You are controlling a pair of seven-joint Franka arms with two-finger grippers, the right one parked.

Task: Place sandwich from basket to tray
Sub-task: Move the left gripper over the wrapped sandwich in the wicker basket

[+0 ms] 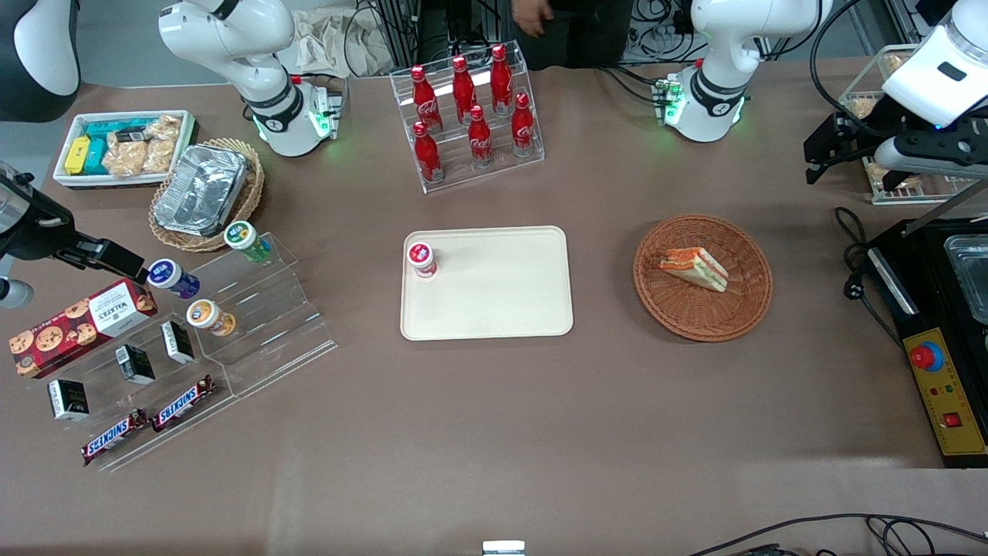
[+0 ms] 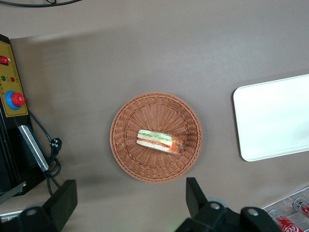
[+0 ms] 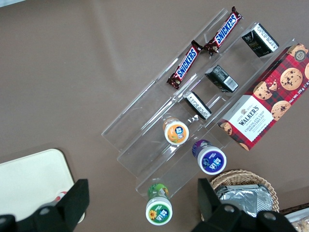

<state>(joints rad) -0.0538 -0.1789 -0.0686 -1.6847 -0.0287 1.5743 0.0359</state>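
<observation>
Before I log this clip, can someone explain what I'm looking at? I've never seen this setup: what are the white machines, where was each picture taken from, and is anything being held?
The white machines are two robot arms bolted to a brown table. One picture looks down on the table from the front; the other two come from cameras on the arms' wrists. Only one arm works. Its hand hangs open and empty above the basket, so nothing is held. In the basket lies a sandwich, meant to go onto the cream tray beside it. The tray already carries a small red-lidded cup. Around them stand a rack of red bottles, a clear shelf of snacks and a cookie box.
</observation>
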